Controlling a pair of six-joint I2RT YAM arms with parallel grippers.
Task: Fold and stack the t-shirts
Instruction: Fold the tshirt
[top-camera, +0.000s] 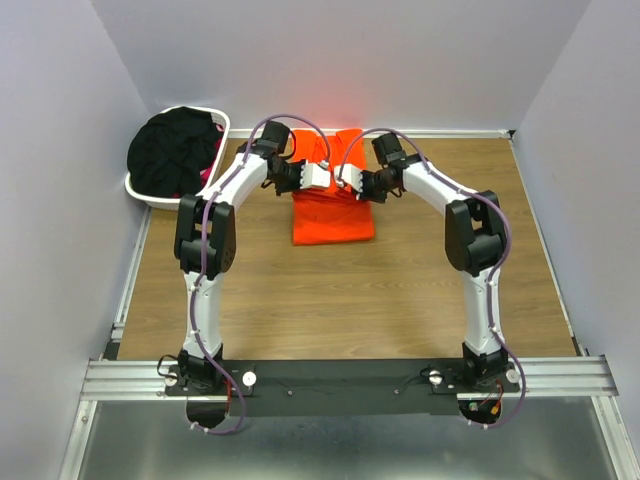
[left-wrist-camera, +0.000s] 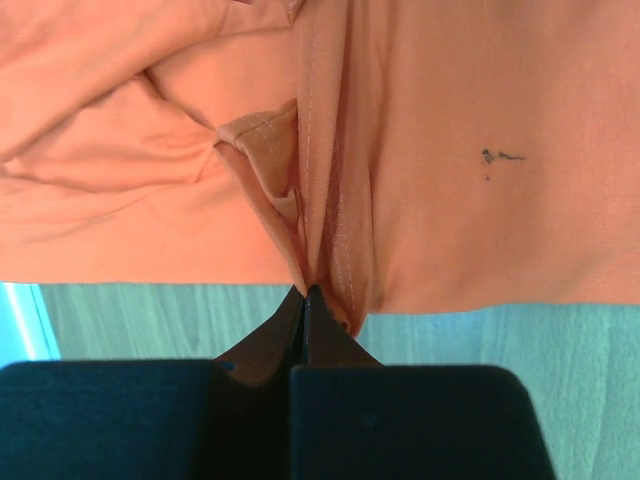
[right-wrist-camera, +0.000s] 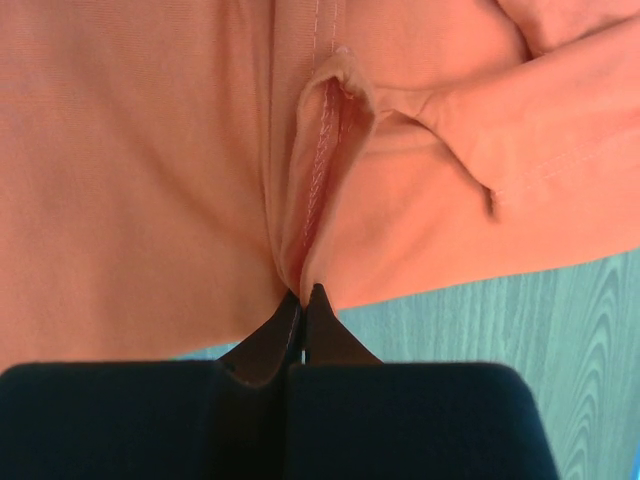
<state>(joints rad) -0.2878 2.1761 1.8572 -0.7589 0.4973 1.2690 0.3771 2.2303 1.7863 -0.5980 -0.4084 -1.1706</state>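
Observation:
The bright orange t-shirt (top-camera: 332, 212) lies partly folded on the wooden table at the far middle. My left gripper (top-camera: 300, 178) is shut on a pinched fold of its hemmed edge, seen in the left wrist view (left-wrist-camera: 306, 292) with the orange cloth (left-wrist-camera: 450, 150) filling the frame above. My right gripper (top-camera: 362, 184) is shut on another pinched fold of the same shirt, seen in the right wrist view (right-wrist-camera: 303, 292) with the cloth (right-wrist-camera: 140, 180) above it. Both grippers meet over the shirt's middle. Black t-shirts (top-camera: 172, 150) with a bit of pink cloth (top-camera: 207, 172) fill the basket.
A white plastic laundry basket (top-camera: 221, 126) stands at the far left corner against the wall. Grey walls close in the table on three sides. Bare wooden table (top-camera: 340, 300) stretches between the shirt and the arm bases.

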